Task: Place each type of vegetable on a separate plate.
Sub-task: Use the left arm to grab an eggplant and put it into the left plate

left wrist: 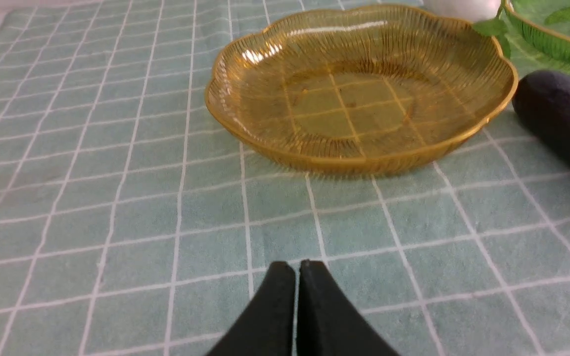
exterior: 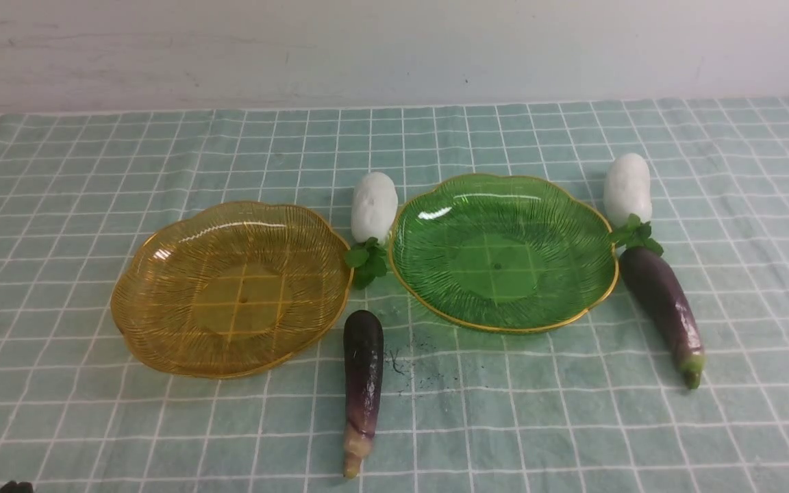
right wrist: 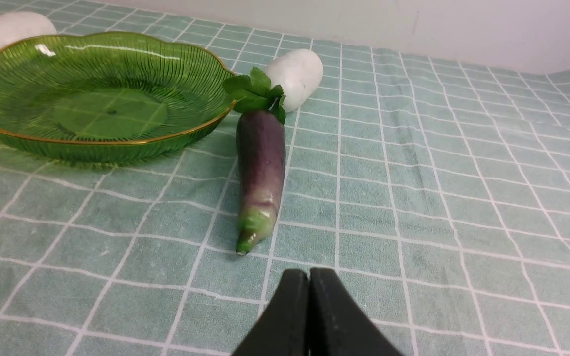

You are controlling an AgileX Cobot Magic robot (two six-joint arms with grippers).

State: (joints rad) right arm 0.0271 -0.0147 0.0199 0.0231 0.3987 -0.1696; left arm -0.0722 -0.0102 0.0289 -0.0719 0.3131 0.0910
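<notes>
Counter (exterior: 59, 205) has a pale green covering with a white grid. Off-white wall (exterior: 367, 48) behind.

Amber-yellow translucent ribbed plate (exterior: 230, 294), scalloped with a gold rim, sits left of centre. Green translucent ribbed plate (exterior: 504, 253), same make, sits right of centre and slightly farther back. The two are near each other but apart.

First stubby white radish (exterior: 374, 204) lies in the gap between the plates. Its leafy green top points toward the robot, leaves just beside the amber rim. Second white radish (exterior: 627, 186) lies right of the green plate. Its leaves touch the blunt end of an eggplant.

First long glossy dark-purple eggplant (exterior: 363, 383) lies in front of the gap, pale stem end nearest the robot. Small dark smudge (exterior: 400, 361) just beside it. Second eggplant (exterior: 661, 305) runs along the green plate's right side, green stem end nearest the robot and angled outward.

All four vegetables lie on the counter, outside the plates.

Left hand (left wrist: 297, 269) is clenched, black fingers pressed tip to tip, grasping nothing. It is over bare counter on the near side of the amber plate. Right hand (right wrist: 309, 277) is likewise clenched and grasping nothing, just short of the second eggplant's stem.
</notes>
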